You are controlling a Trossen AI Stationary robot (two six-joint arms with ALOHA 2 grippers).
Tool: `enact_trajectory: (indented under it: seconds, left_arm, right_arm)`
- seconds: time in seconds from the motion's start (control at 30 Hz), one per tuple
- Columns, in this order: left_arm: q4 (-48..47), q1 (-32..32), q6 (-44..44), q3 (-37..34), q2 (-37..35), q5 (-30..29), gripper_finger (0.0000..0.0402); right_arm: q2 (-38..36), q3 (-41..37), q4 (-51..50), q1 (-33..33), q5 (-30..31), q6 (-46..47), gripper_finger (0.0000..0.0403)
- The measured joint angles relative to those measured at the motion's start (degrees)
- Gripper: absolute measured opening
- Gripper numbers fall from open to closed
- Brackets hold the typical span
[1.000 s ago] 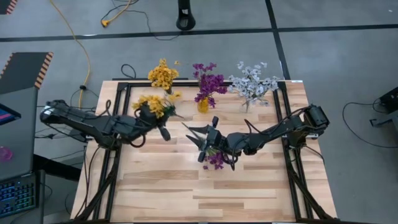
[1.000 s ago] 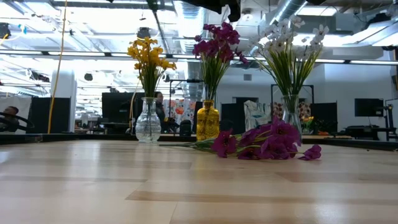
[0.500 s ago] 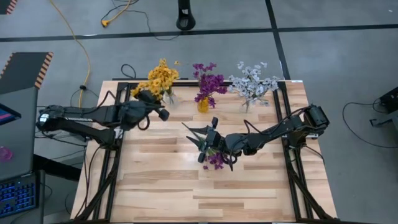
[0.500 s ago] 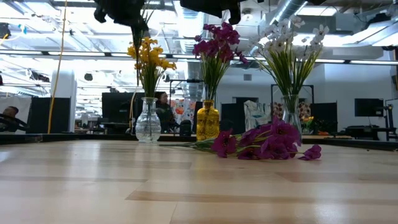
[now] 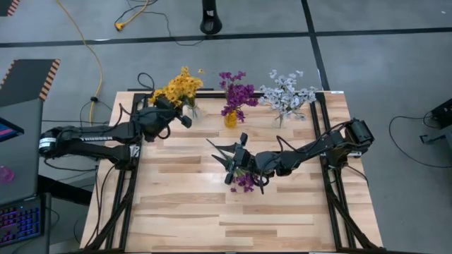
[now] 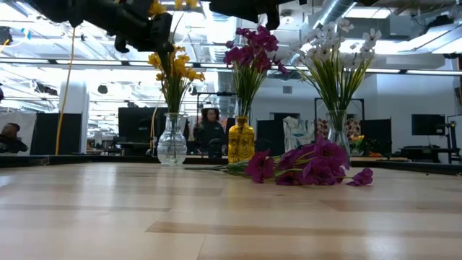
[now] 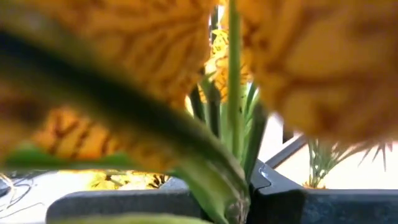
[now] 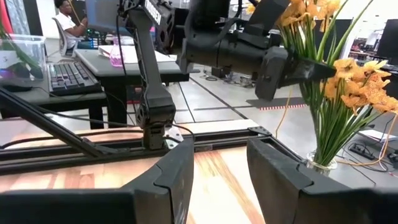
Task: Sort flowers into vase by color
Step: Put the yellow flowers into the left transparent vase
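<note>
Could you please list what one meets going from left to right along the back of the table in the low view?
Clear vase of yellow flowers → yellow vase of purple flowers → loose purple flowers lying on the table → clear vase of white flowers.

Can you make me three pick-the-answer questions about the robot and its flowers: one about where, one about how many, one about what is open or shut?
1. Where are the loose purple flowers?
A. lying on the table
B. in the clear vase
C. on the floor

2. How many vases stand at the back?
A. one
B. three
C. five

3. What is the left gripper doing?
A. hanging open
B. shut on a yellow flower
C. resting on the table

Answers: 1 A, they lie flat on the wood. 2 B, the yellow bunch's clear vase, the yellow vase and another clear vase. 3 B, its stem runs from the fingers.
</note>
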Motion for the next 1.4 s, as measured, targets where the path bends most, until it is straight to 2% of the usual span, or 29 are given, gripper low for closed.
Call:
enact_trajectory:
  seconds: [0.4, 0.77, 1.0, 1.4]
  left_arm:
    - [-2.55, 1.36, 2.12, -0.47, -0.94, 0.95, 0.0009]
    - [-5.21, 3.09, -3.03, -0.41, -0.97, 2.64, 0.0008]
    - [-5.47, 3.04, -1.65, 0.11, -1.36, 2.96, 0.0008]
    - [-7.83, 3.02, -1.74, 0.27, -7.66, 0.98, 0.0008]
  right_arm:
    - [0.0, 0.0, -0.73, -0.02, 0.04, 0.04, 0.0175]
    - [0.0, 0.0, -0.75, -0.02, 0.07, 0.04, 0.0175]
    - [0.0, 0.0, -0.89, -0.02, 0.07, 0.03, 0.0175]
    - [0.0, 0.0, -1.16, -0.02, 0.07, 0.02, 0.0175]
